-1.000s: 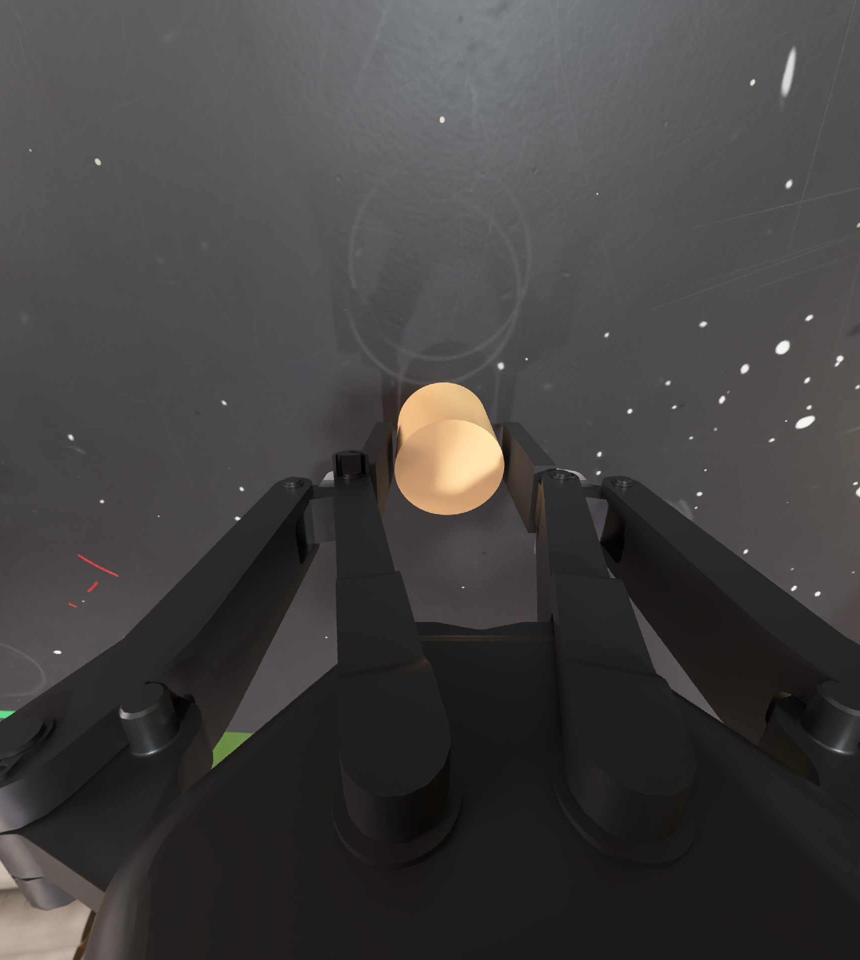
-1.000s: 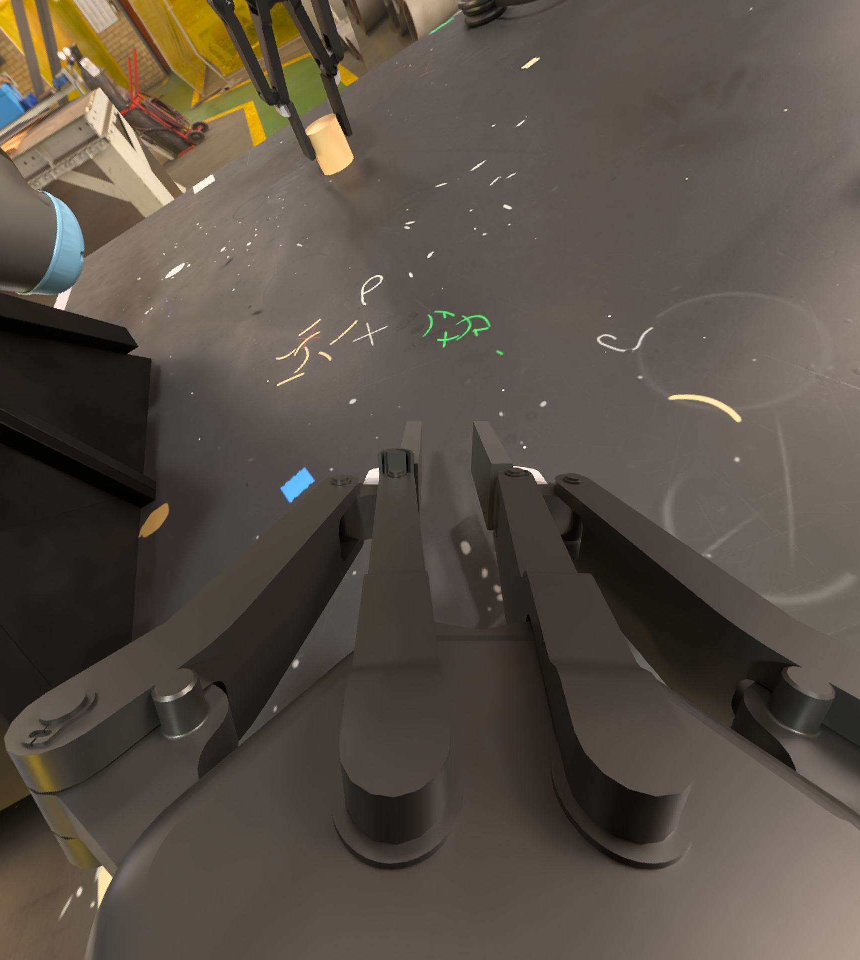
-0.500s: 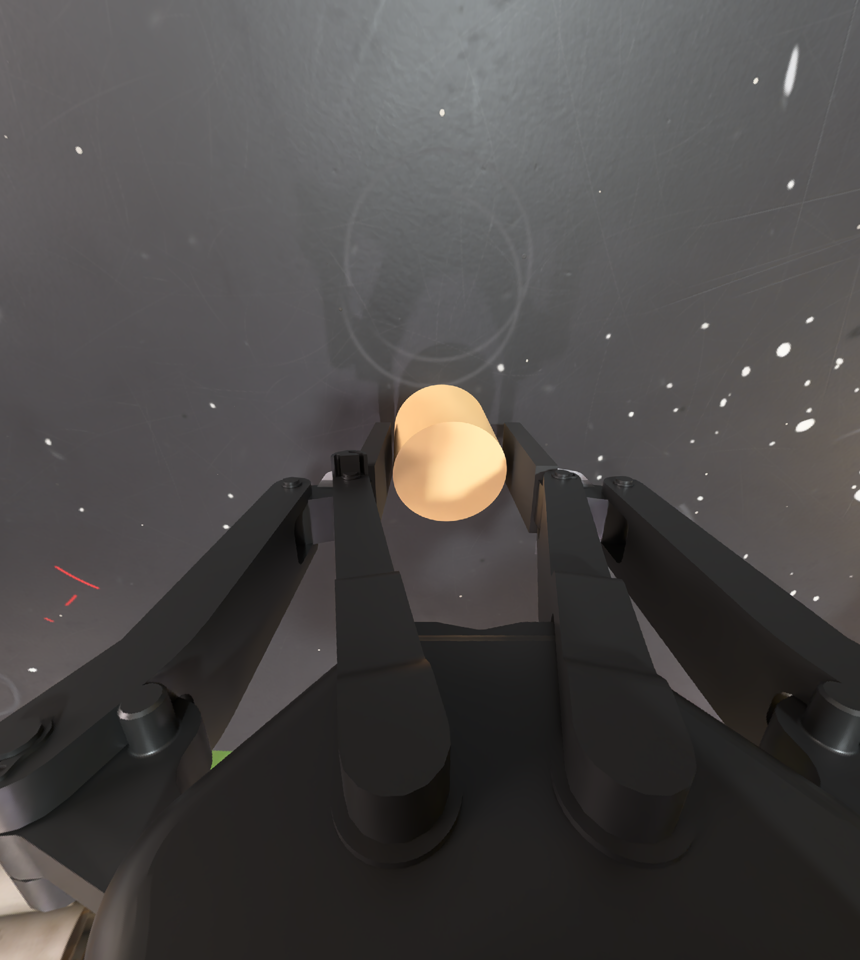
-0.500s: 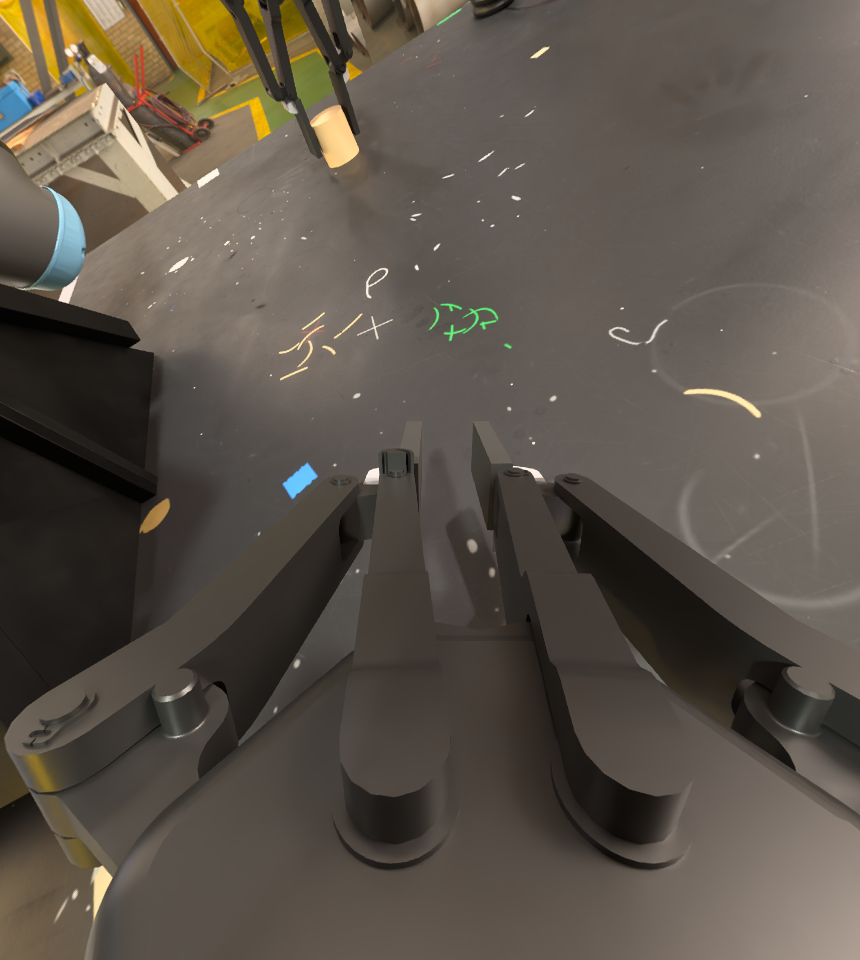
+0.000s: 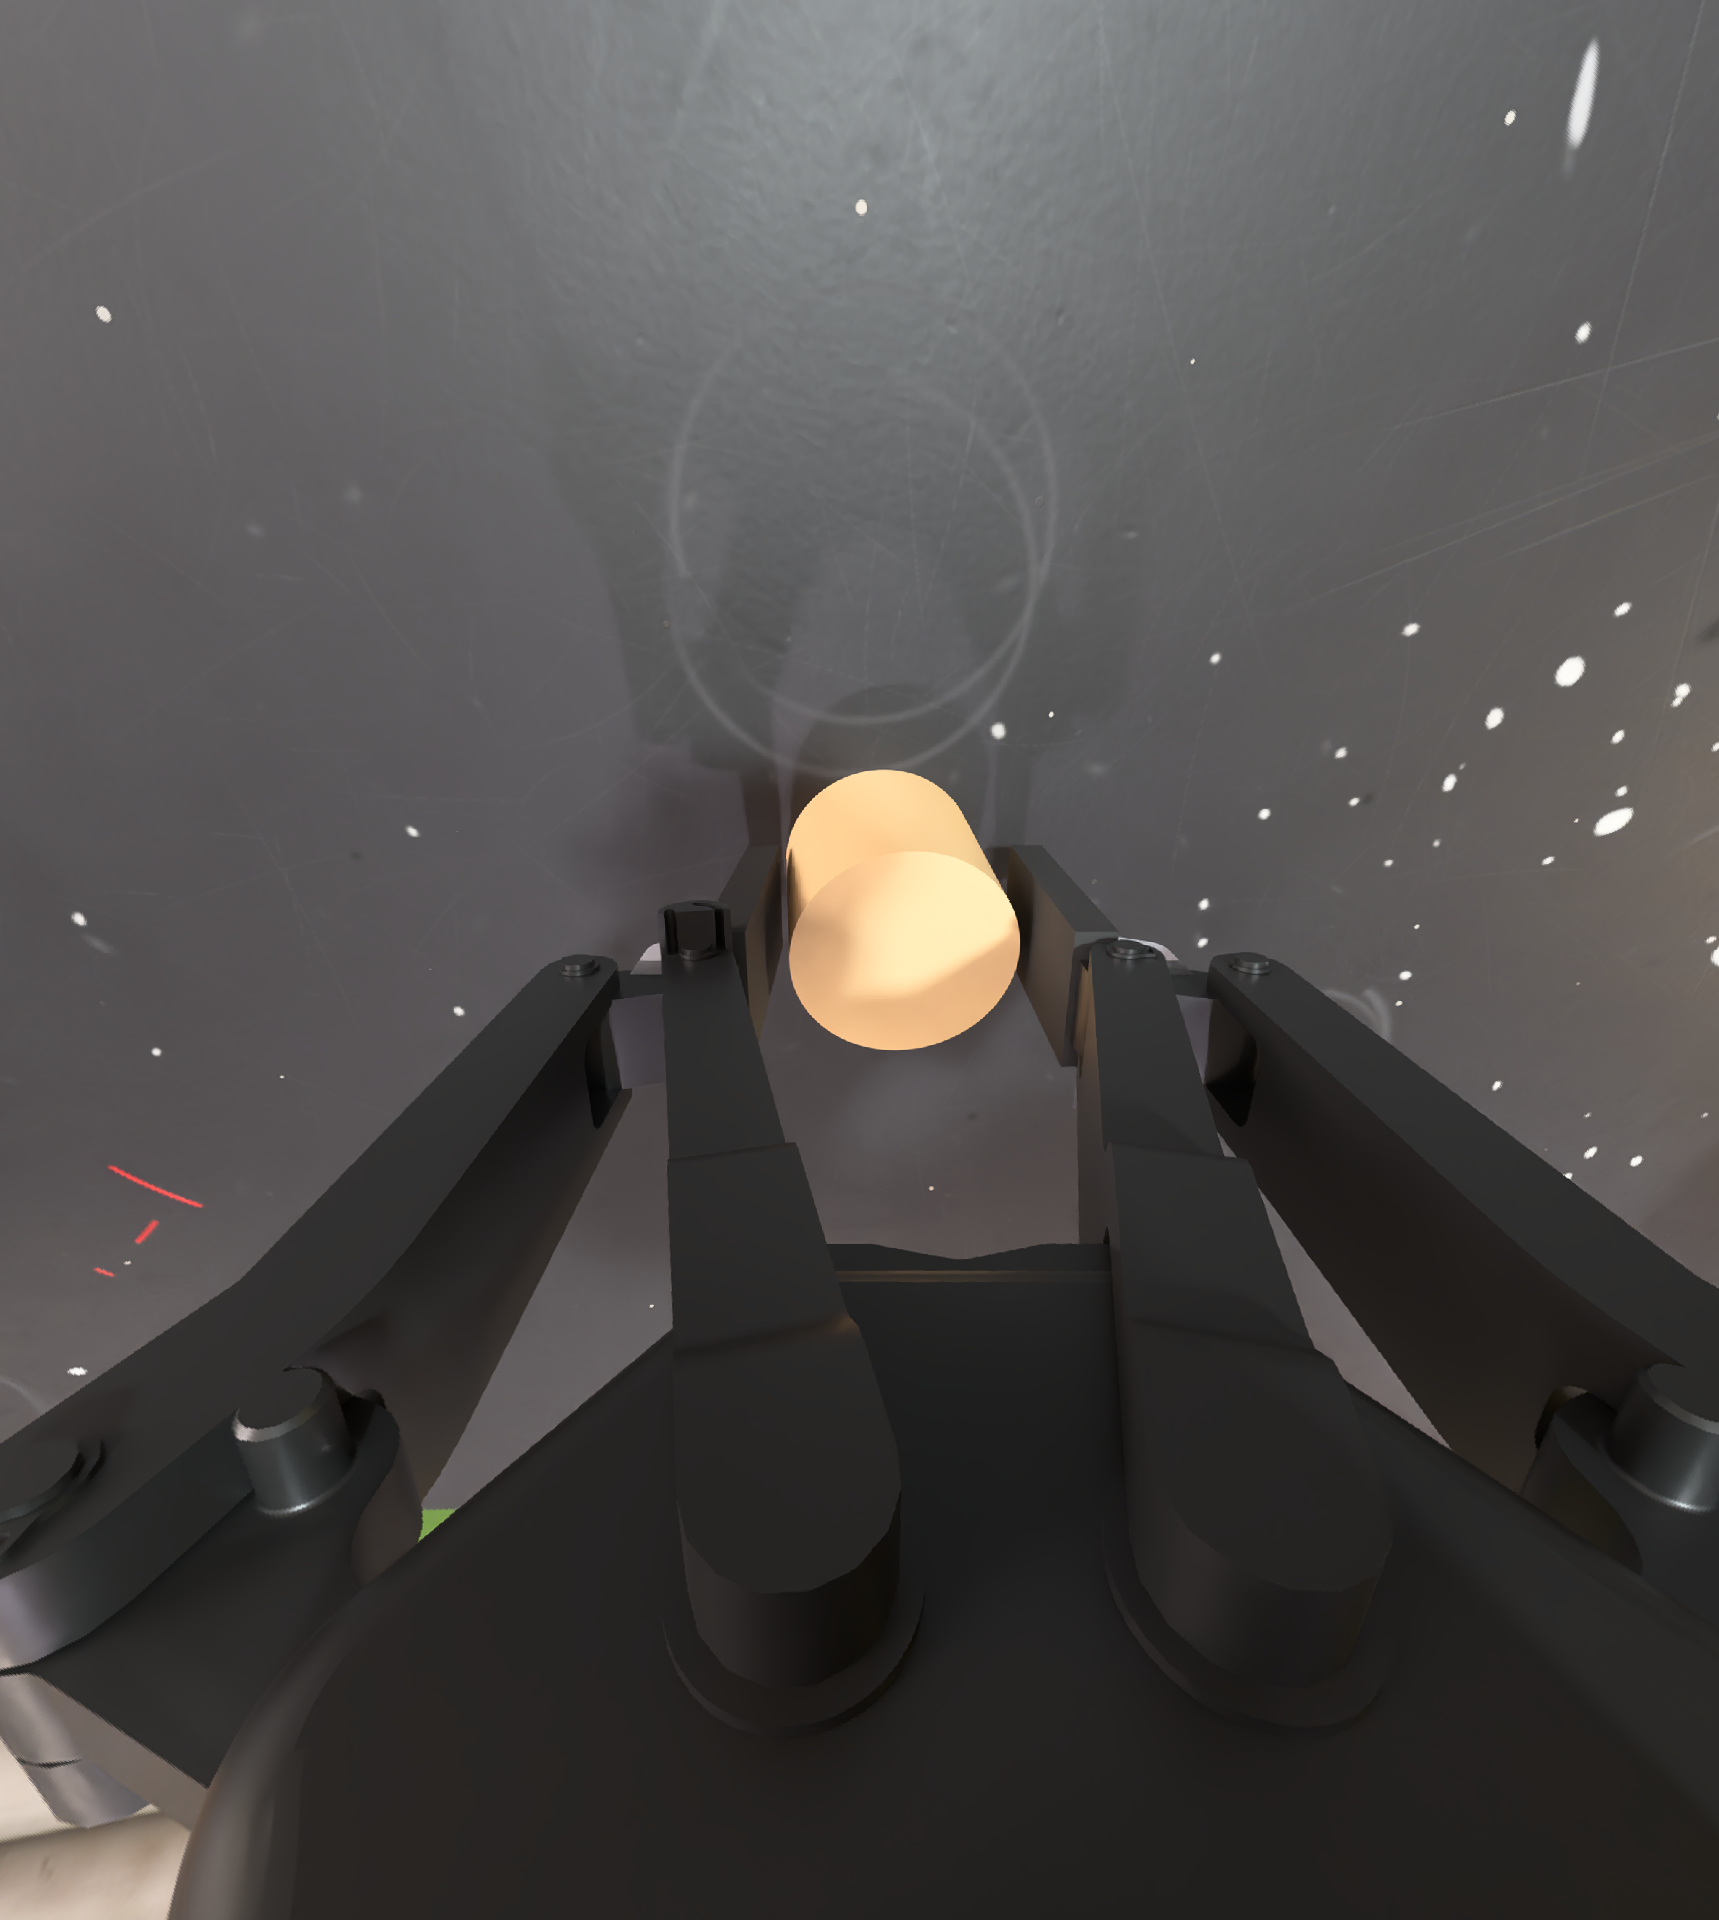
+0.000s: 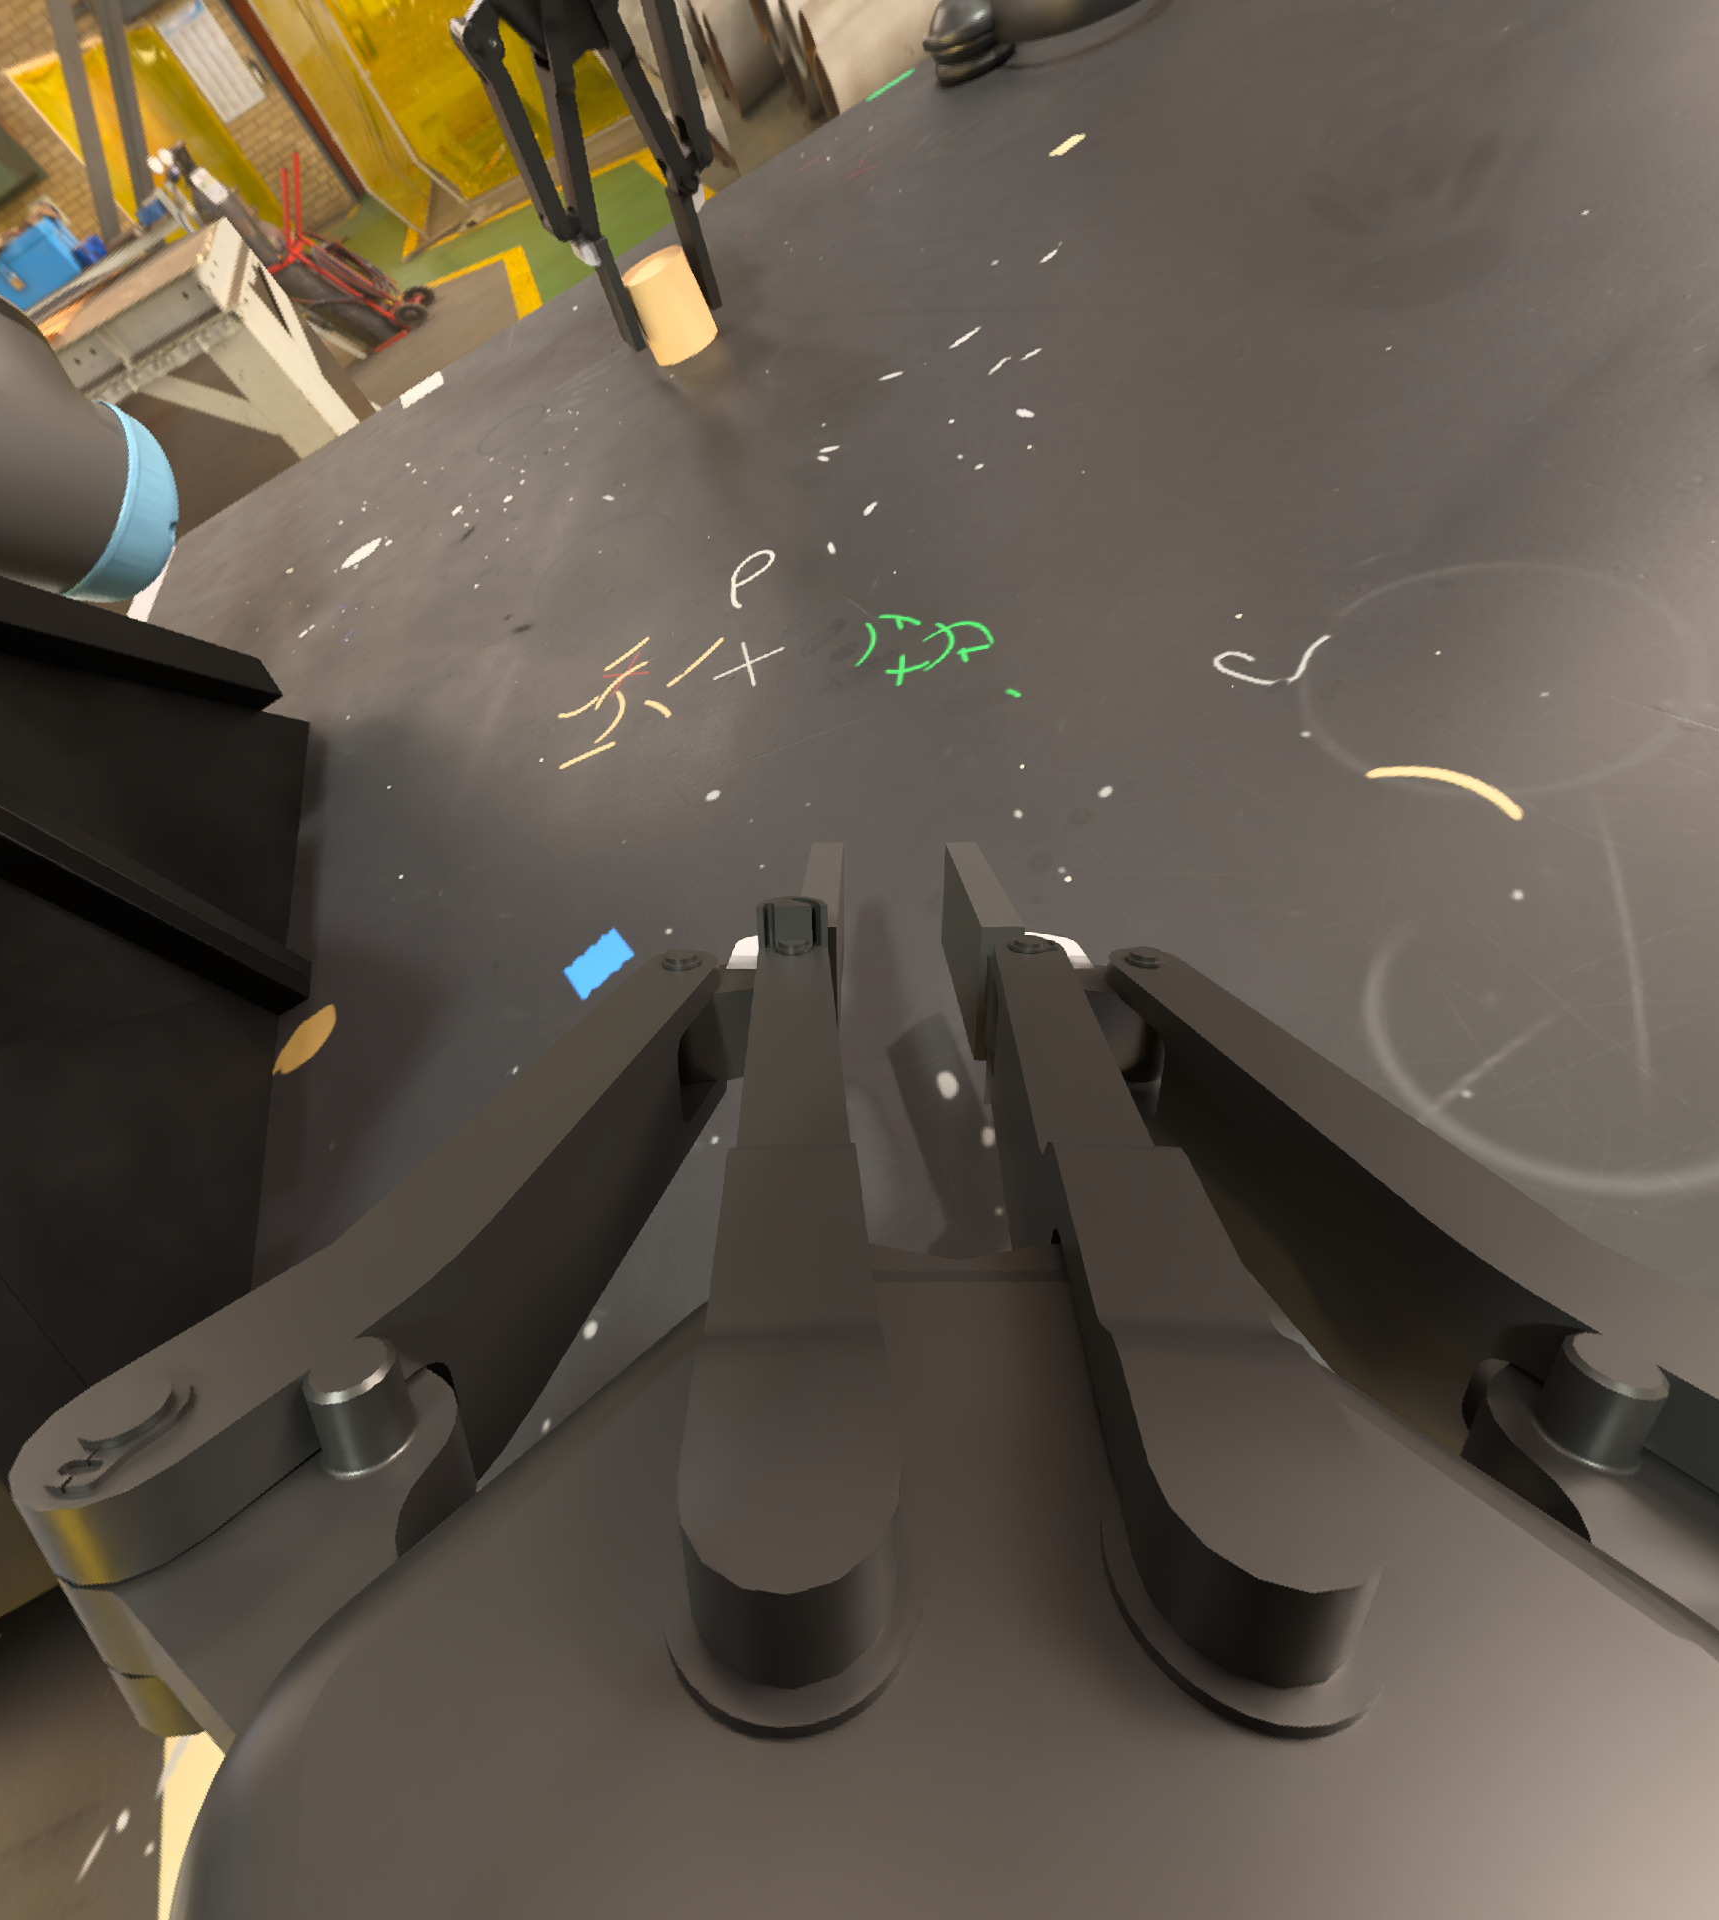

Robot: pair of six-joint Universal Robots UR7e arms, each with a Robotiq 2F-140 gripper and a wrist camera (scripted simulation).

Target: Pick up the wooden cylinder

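The wooden cylinder (image 5: 902, 935), pale tan and short, stands between the two open pads of my left gripper (image 5: 896, 852). It points end-on at the camera, and its shadow lies on the dark table (image 5: 315, 520). In the right wrist view the same cylinder (image 6: 668, 307) stands between the left gripper's pads on the table, near its far left edge. My right gripper (image 6: 891, 862) is far from it, low over the table, with its jaws a narrow gap apart and nothing between them.
The dark table (image 6: 1354, 416) bears paint specks, chalk scribbles (image 6: 922, 644) and ring marks. A blue tape patch (image 6: 597, 961) lies left of the right gripper. A black arm base (image 6: 86, 831) stands at the left. A workshop floor lies beyond the far edge.
In the left wrist view the table marks drift slightly left, and the cylinder stays between the open pads. The right wrist view shifts a little. The right jaws stand as before.
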